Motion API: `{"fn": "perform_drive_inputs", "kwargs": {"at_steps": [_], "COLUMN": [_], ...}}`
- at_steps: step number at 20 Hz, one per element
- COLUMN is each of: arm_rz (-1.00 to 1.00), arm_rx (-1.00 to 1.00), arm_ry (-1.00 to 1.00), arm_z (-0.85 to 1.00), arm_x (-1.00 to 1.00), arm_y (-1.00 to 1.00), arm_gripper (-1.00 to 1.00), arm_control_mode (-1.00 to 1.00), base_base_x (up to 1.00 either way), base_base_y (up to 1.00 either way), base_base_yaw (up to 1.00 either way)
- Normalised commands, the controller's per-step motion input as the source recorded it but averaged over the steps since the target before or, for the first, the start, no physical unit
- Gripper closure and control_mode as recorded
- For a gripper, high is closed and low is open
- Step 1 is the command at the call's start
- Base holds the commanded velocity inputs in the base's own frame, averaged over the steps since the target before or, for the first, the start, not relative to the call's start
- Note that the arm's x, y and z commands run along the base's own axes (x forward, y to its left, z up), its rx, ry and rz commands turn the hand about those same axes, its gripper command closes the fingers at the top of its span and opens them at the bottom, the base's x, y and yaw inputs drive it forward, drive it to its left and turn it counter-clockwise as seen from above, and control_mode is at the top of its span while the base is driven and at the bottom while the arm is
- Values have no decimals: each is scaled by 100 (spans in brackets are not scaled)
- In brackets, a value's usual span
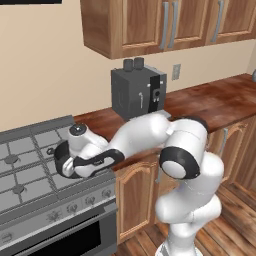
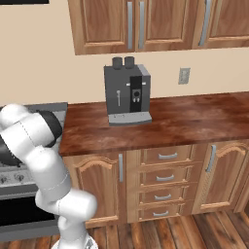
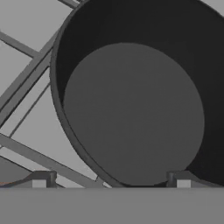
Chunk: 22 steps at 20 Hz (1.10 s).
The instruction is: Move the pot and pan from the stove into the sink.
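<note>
Open gripper (image 3: 111, 177) poised over the pot's near rim, ready for a rim grasp.

The jaws stand spread wide and hold nothing; in the hand view one fingertip (image 3: 40, 178) sits outside the pot (image 3: 133, 113) wall over the stove (image 1: 30, 165) grate and the other over the pot's floor, so the wall lies between them. To do this well, lower straight until the fingers straddle the rim deeply, then close firmly before lifting, keeping the pot level. The pot rests on the stove's right front burner, beside the wooden counter (image 2: 185, 119) with the coffee machine (image 2: 127, 92). I cannot make out the pan or the sink.
</note>
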Motion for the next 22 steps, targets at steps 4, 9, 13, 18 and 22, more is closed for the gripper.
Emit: {"fn": "perform_drive_inputs", "kwargs": {"at_steps": [4, 9, 13, 18, 22], "arm_rz": [4, 7, 1, -3, -4], "arm_rx": [-5, -9, -2, 0, 2], "arm_ry": [5, 10, 1, 0, 2], "arm_z": [-32, -40, -6, 11, 48], "arm_x": [42, 21, 0, -1, -19], "arm_y": [0, 0, 1, 0, 0], "arm_gripper": [-100, -100, 100, 100, 100], "arm_control_mode": [-100, -100, -100, -100, -100], "base_base_x": [0, 0, 0, 0, 0], "base_base_y": [0, 0, 0, 0, 0], "base_base_yaw": [0, 0, 0, 0, 0]}}
